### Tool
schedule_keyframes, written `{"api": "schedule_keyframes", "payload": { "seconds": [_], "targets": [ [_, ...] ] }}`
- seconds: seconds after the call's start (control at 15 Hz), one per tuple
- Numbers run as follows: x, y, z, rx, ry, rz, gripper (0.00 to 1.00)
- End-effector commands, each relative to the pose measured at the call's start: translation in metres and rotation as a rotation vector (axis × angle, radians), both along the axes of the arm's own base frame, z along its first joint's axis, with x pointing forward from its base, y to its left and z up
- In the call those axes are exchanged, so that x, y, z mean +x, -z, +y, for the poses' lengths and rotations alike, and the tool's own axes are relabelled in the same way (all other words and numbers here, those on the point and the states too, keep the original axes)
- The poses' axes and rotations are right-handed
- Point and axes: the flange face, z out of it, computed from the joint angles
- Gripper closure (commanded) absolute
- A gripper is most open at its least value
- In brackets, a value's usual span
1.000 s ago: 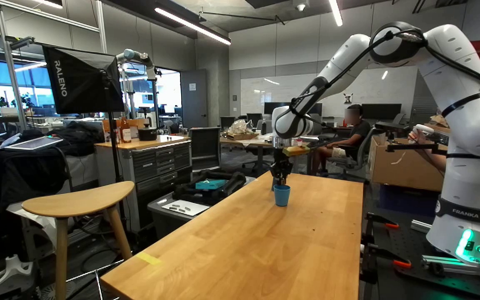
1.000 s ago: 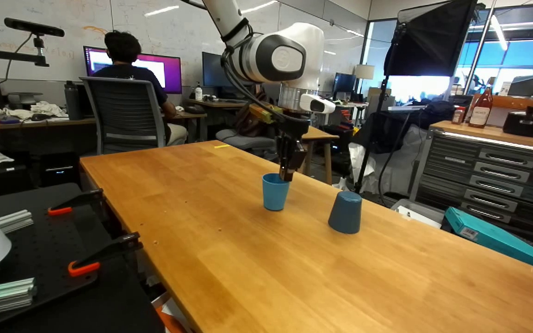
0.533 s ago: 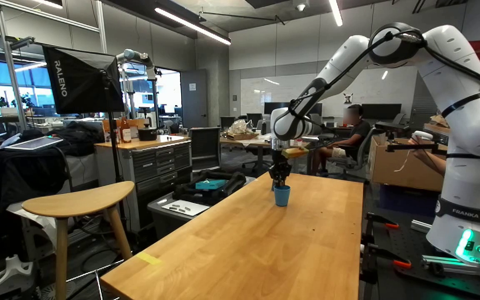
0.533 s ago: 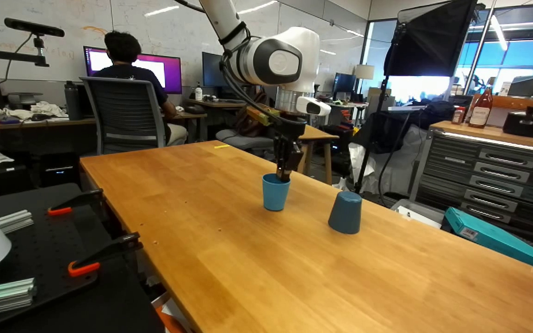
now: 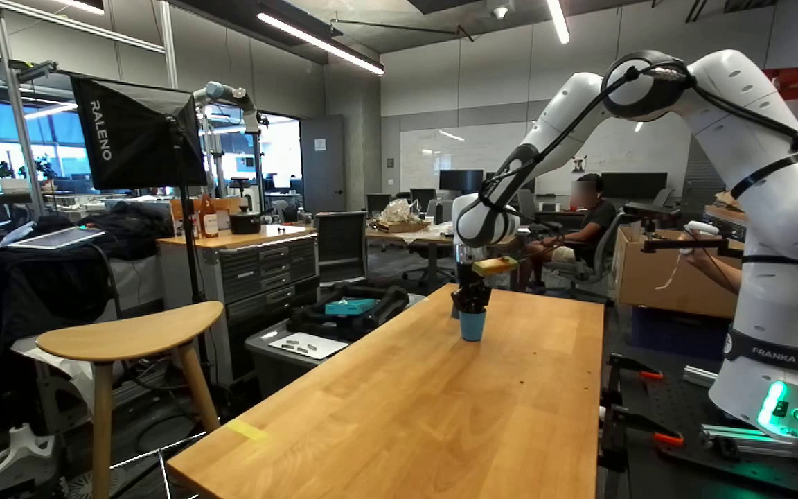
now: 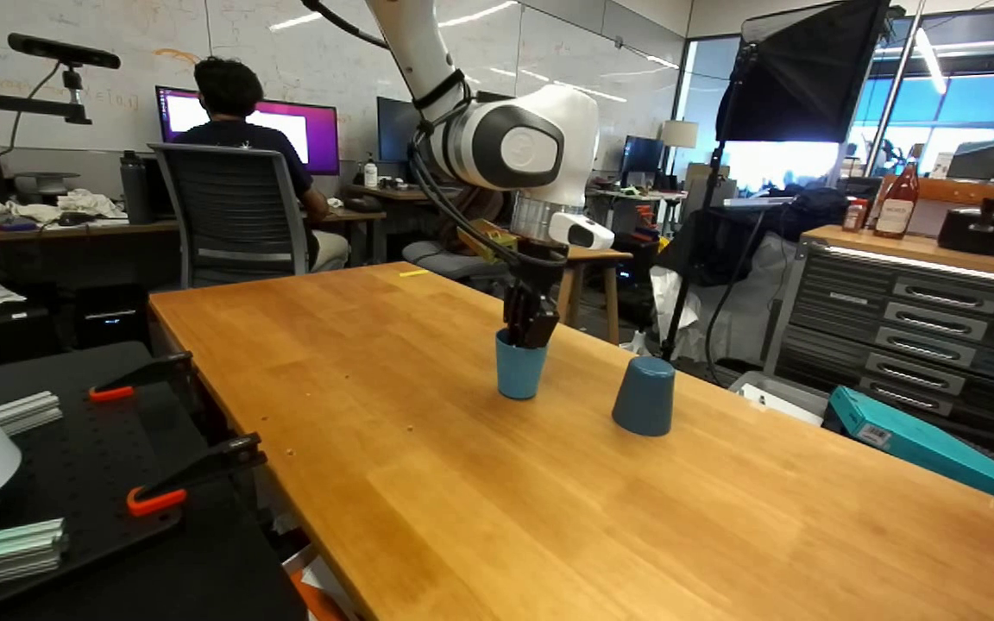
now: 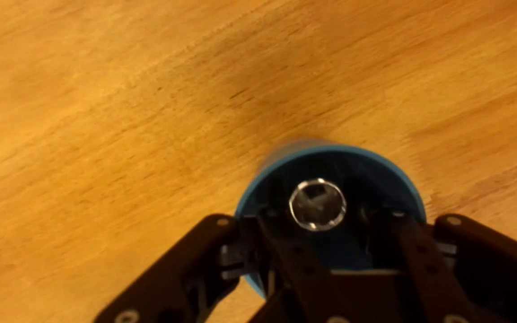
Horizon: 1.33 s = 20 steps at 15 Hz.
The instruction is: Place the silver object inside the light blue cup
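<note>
The light blue cup point(image 5: 472, 326) stands upright on the table in both exterior views point(image 6: 520, 371). In the wrist view its rim point(image 7: 374, 154) surrounds the fingers. My gripper point(image 5: 471, 306) points down with its fingertips inside the cup; it also shows above the cup in an exterior view point(image 6: 527, 335). The silver object point(image 7: 317, 205) is a shiny round ring-like piece with a dark hollow, inside the cup's rim and between my fingers point(image 7: 321, 202). The fingers are partly open around it, though any contact is dark. It is hidden in both exterior views.
A darker blue cup point(image 6: 645, 397) stands upside down near the light blue cup, close to the table's edge. It is mostly hidden behind the gripper in an exterior view. The wooden table point(image 6: 428, 483) carries both. Orange-tipped clamps point(image 6: 156, 500) sit along the robot's side.
My gripper has moved down, and its fingers have gone from just above and at the cup's rim to deeper inside it. The cup has shifted slightly along the table.
</note>
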Motion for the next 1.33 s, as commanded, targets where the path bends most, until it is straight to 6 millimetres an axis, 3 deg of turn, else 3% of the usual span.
{"api": "schedule_keyframes", "payload": {
  "seconds": [0.0, 0.07, 0.13, 0.27, 0.67, 0.73, 0.8, 1.27],
  "targets": [
    [0.006, -0.005, -0.003, 0.008, 0.001, -0.021, 0.36],
    [0.007, -0.009, -0.003, 0.005, -0.003, -0.028, 0.82],
    [0.008, -0.012, -0.004, 0.005, -0.003, -0.03, 0.83],
    [0.011, -0.02, -0.005, 0.001, -0.004, -0.044, 0.99],
    [0.02, -0.057, -0.009, 0.003, -0.009, -0.082, 0.99],
    [0.02, -0.067, -0.01, 0.002, -0.013, -0.086, 0.97],
    [0.022, -0.077, -0.01, -0.001, -0.027, -0.088, 0.74],
    [0.023, -0.157, 0.004, 0.001, -0.144, -0.108, 0.23]
  ]
}}
